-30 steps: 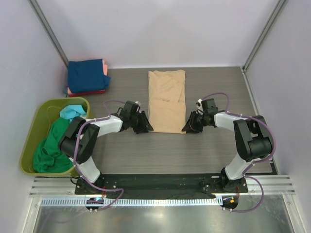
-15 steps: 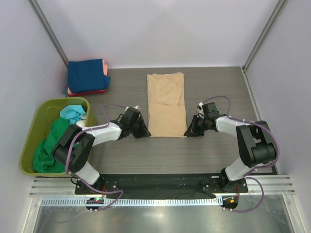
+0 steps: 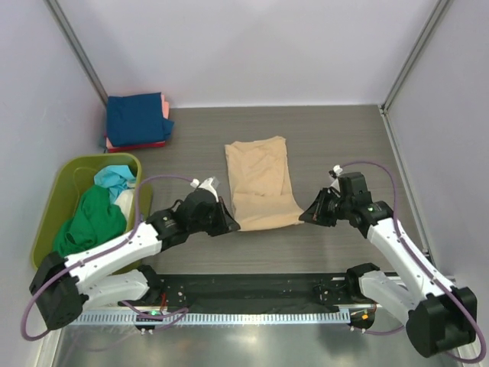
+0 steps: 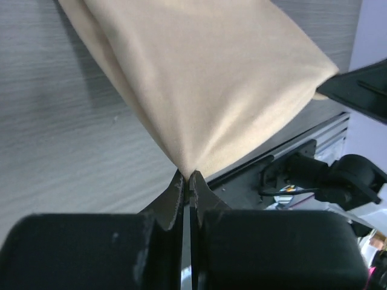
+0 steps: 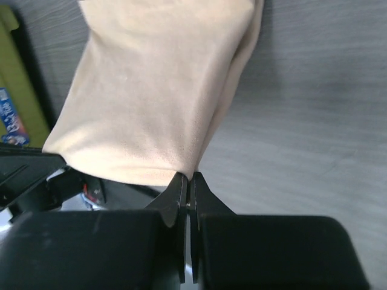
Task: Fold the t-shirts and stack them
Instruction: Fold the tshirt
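Note:
A tan t-shirt [image 3: 260, 180], folded into a long strip, lies mid-table with its near end lifted. My left gripper [image 3: 232, 226] is shut on the near left corner of the tan t-shirt [image 4: 205, 78]. My right gripper [image 3: 304, 219] is shut on the near right corner, and the tan t-shirt [image 5: 163, 84] hangs from its tips. In the wrist views the left gripper [image 4: 188, 176] and the right gripper [image 5: 188, 177] each pinch a tuft of tan cloth. Folded navy, pink and red t-shirts [image 3: 137, 121] are stacked at the back left. Green and teal t-shirts [image 3: 92, 222] lie in the bin.
An olive-green plastic bin [image 3: 53, 199] stands at the left edge. The arm bases sit on a black plate [image 3: 252, 287] at the near edge. Metal frame posts [image 3: 76, 46] and pale walls close the table in on three sides.
Both grippers have closed on the near corners of the tan t-shirt and pulled back toward the arm bases. The shirt's near end has lifted and the whole shirt has slid nearer.

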